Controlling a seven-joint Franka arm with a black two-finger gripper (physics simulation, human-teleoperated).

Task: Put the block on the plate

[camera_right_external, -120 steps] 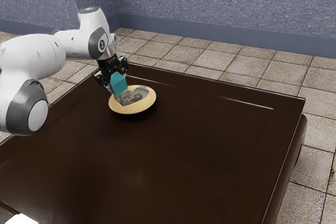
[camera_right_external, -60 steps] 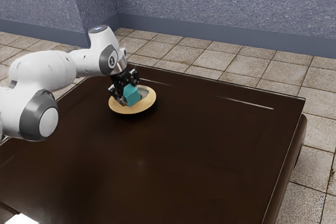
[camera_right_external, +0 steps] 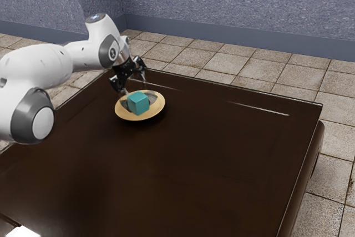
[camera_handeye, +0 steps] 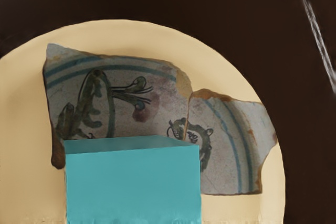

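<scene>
Block, teal (camera_right_external: 138,104), one; cube-like, with no evident long axis. Exterior view, as seen from where I stand: seated on the plate (camera_right_external: 138,117), near its middle, inside the pale rim. Posture: resting flat, as far as can be judged.

End effector (camera_right_external: 135,86), black, two-fingered: fingers apart, nothing clamped between them, the tips above and behind the block as seen from this side. Governing relation: the block lies below the end effector and slightly toward the viewer, with a small gap visible between the tips and its upper face. Carrier: white arm (camera_right_external: 86,54), single, entering from the exterior view's left. Support: dark tabletop (camera_right_external: 205,154), plate standing near its far edge.

Wrist view: block just under the hand, top face and one side face visible. Beneath and beyond it, a painted ceramic fragment or pattern (camera_handeye: 142,98), blue-banded with a greenish motif, partly covered by the block; whether loose shard or surface decoration, cannot be told. The plate's pale border curves outside it.

Assessment: placement appears achieved; the step in hand is clearing away. Next move: rise straight up from the block, fingers kept wide. Risk: sideways drift on leaving could catch an upper edge and nudge the block toward the rim.
</scene>
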